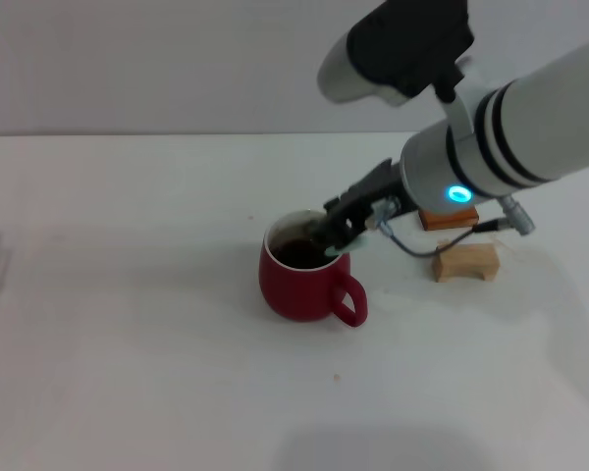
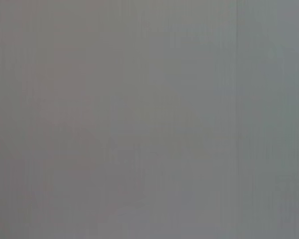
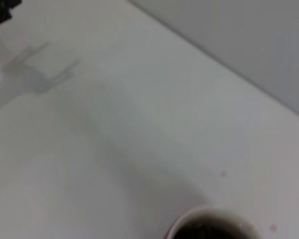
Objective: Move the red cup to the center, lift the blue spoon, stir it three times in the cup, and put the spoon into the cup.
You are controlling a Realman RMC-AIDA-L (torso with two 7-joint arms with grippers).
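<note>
cup (image 1: 299, 280) mid-table (image 1: 128, 373) | right claw (image 1: 336, 234) over its rim | two blocks (image 1: 465, 262) right, apparently one behind the other

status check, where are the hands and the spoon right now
Right hand over the red cup rim, fingers closed on the blue spoon. Left hand not in view. Orange-brown block and wooden block sit clear behind the cup.

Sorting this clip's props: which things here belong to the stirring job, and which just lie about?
Job: red cup holding dark liquid; blue spoon, barely visible at the rim; right gripper over the cup.
Lying about: orange-brown block; pale wooden block, both behind the arm.
</note>
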